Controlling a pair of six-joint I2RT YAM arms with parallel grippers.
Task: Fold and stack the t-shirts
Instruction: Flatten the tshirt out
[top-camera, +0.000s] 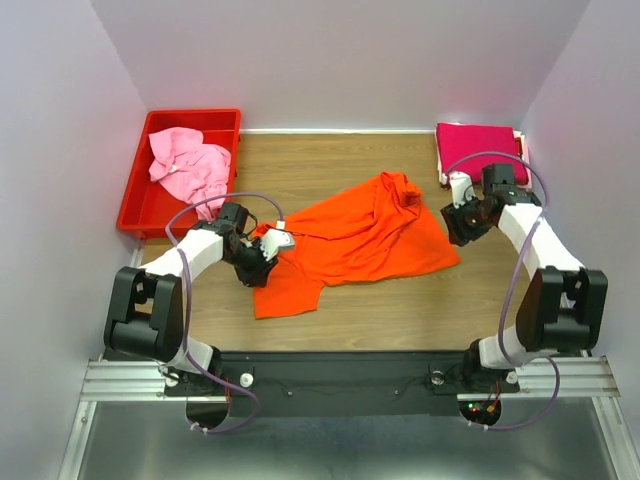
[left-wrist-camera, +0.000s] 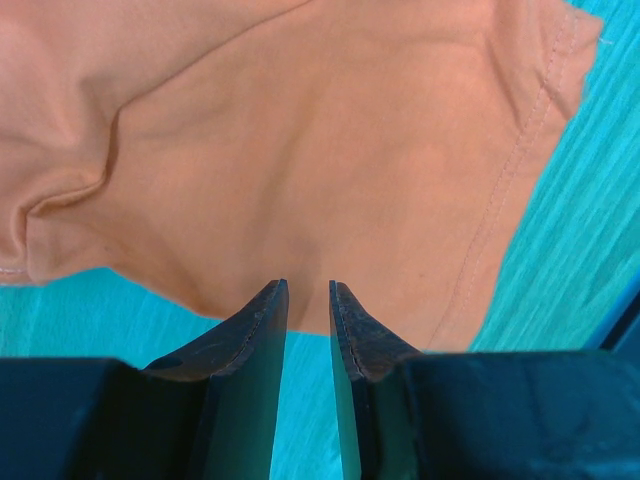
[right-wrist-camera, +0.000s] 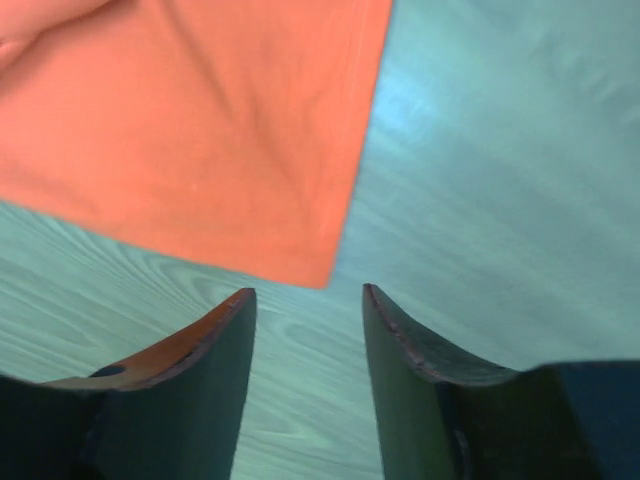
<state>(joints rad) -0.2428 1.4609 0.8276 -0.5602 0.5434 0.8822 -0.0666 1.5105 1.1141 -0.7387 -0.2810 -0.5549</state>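
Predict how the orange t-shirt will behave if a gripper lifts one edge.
Probably floppy: the orange t-shirt lies creased and bunched on the table. Likely light, since its thin edges lie flat. It should drape and trail, not lift whole.

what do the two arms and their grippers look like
Both the left arm and right arm have white links, black joints, each with a looping lilac cable. The left gripper and right gripper have dark, curved, tapering fingers.

This looks like a robotics lab test cell. Plain white walls (top-camera: 60, 100) box in a wooden surface (top-camera: 400, 300). Robot arms at lower left (top-camera: 195, 250) and lower right (top-camera: 535, 245) are bolted above an aluminium rail (top-camera: 130, 375).
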